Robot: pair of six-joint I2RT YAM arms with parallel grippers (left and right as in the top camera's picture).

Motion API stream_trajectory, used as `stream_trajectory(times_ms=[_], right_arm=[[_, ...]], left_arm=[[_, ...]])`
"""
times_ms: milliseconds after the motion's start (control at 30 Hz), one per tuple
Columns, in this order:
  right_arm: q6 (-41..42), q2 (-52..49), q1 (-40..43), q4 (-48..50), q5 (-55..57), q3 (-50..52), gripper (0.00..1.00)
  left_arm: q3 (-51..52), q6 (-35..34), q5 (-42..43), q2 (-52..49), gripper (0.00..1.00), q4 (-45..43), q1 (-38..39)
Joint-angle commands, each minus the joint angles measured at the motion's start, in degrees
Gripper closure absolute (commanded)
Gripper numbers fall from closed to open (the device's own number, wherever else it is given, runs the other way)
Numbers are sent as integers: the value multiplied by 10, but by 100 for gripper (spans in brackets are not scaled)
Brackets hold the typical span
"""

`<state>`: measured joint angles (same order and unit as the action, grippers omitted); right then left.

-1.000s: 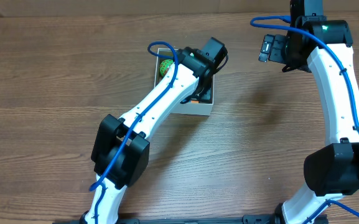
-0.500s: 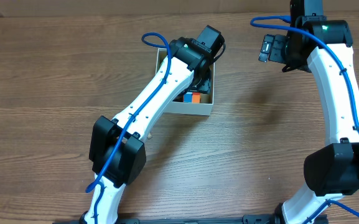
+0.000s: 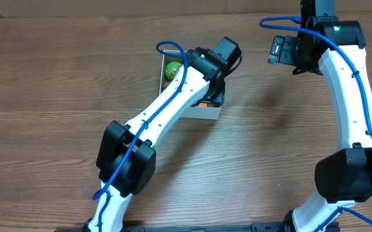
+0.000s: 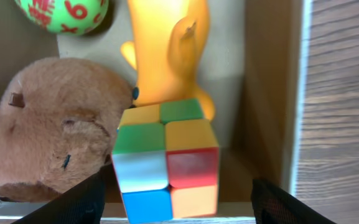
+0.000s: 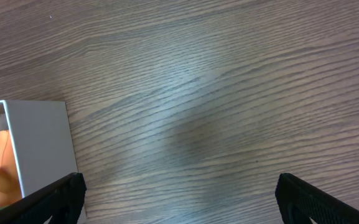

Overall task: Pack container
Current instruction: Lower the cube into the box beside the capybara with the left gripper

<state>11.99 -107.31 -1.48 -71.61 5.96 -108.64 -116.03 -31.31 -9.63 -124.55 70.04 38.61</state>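
left gripper (image 4: pixel 178 190): jaws apart, nothing clamped, hanging low over the container (image 4: pixel 298 93). both fingertips (image 4: pixel 73 202) stand clear of the multicolour cube (image 4: pixel 167 162), gap on either side

left wrist view, near to far:
- cube is closest, inside the box by the near wall
- brown plush (image 4: pixel 48 137) at 9 o'clock of the cube, tight beside it; actual contact can't be told
- orange toy figure (image 4: pixel 167 50) at 12 o'clock of the cube, meeting its far edge
- green ball (image 4: pixel 61 12) with red marks at 11 o'clock, far corner, just beside plush and figure
- white side wall runs along 3 o'clock, wood table (image 4: pixel 347 124) outside it

overhead: container sits at 12 o'clock of table centre. left arm (image 3: pixel 166 109) crosses over most of it; only the ball in the far-left corner and the near white wall show clearly

right gripper (image 5: pixel 179 186): jaws wide apart, empty, over bare wood at 2 o'clock of the container, apart from it. one white corner of the box shows at 8 o'clock in the right wrist view, with a sliver of the orange figure inside
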Motion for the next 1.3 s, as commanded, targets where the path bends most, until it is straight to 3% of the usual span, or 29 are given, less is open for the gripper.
stream_trajectory(times_ms=[0,367,433,567,600,667,833,1100,1267], right_arm=[[4,12,3,2,4,-11,0],[4,12,3,2,4,-11,0],[4,12,3,2,4,-11,0],[4,12,3,2,4,-11,0],[4,12,3,2,4,-11,0],[4,12,3,2,4,-11,0],[4,12,3,2,4,-11,0],[4,12,3,2,4,-11,0],[4,12,3,2,4,-11,0]], left_arm=[[14,-11,-28,-8,25,-5,0],[69,-15,-26,-8,26,-55,0],[70,-15,-26,-8,32,-58,0],[70,-15,-26,-8,71,-68,0],[70,-15,-26,-8,76,-70,0],[67,-11,-26,-7,75,-71,-1],[35,10,-30,-5,64,-63,-7],[-67,40,-34,-4,60,-31,-35],[-85,57,-89,-5,57,-35,-58]])
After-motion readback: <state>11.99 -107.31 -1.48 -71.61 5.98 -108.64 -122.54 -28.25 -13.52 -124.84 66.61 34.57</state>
